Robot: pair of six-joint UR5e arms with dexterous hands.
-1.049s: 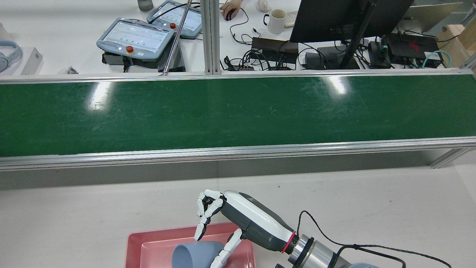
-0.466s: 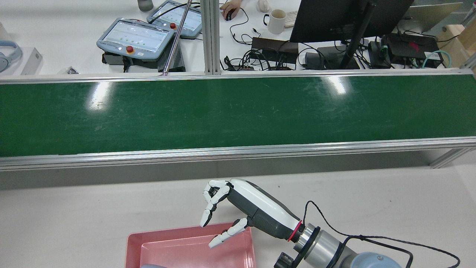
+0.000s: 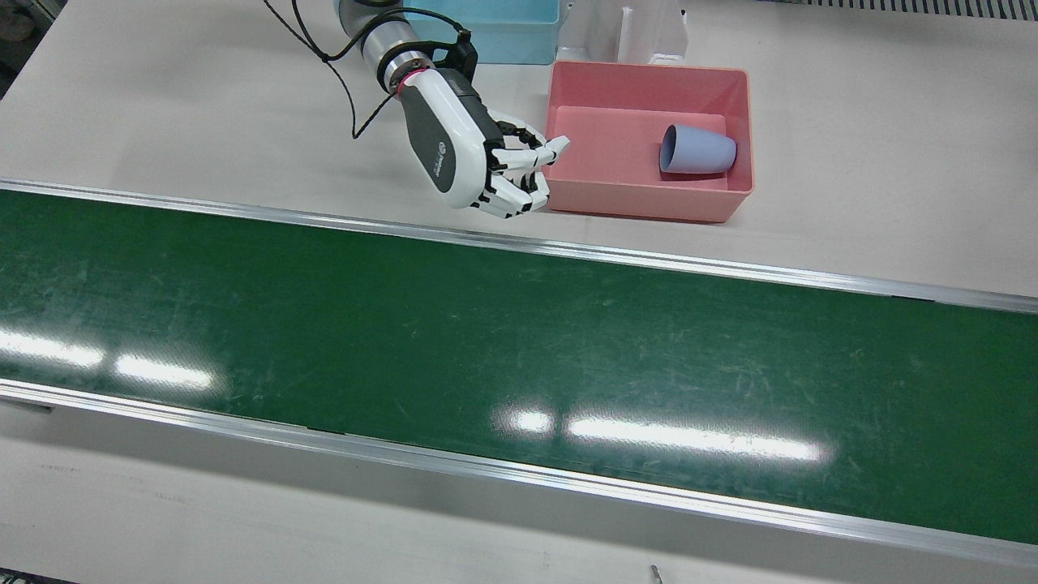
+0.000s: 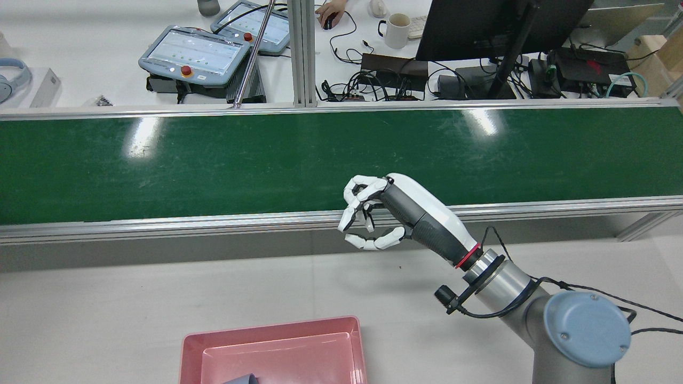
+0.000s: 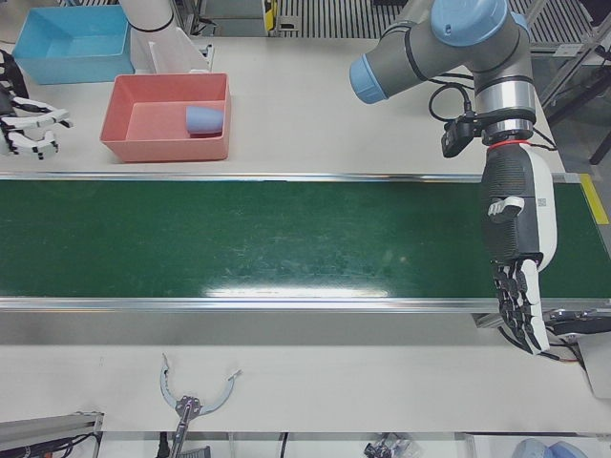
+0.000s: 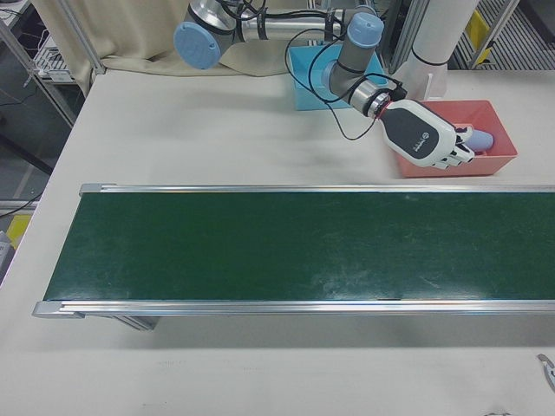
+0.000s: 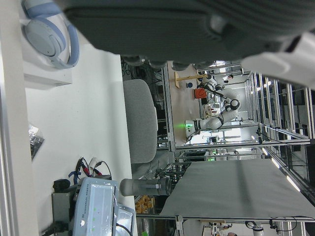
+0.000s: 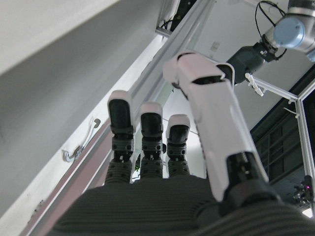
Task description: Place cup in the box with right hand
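Observation:
The blue-grey cup [image 3: 697,150] lies on its side inside the pink box [image 3: 649,207], near the box's right wall in the front view. It also shows in the left-front view as the cup [image 5: 203,119] and barely at the rear view's bottom edge as the cup [image 4: 243,380]. My right hand [image 3: 486,158] hovers just left of the box, empty, fingers loosely curled and apart. In the rear view the right hand [image 4: 384,213] sits high over the belt's near rail. My left hand [image 5: 516,258] hangs open past the conveyor's operator-side edge, fingers straight.
The green conveyor belt [image 3: 519,349] crosses the whole table. A blue bin [image 3: 486,32] and a white pedestal [image 3: 641,32] stand behind the pink box. Beyond the belt a desk holds teach pendants [image 4: 195,53], a monitor and a mug. A person's hand [image 4: 331,10] rests on a mouse.
My right hand let go of the cup in the box, then rose and drew away toward the belt. The cup settled lower in the rear view, inside the box.

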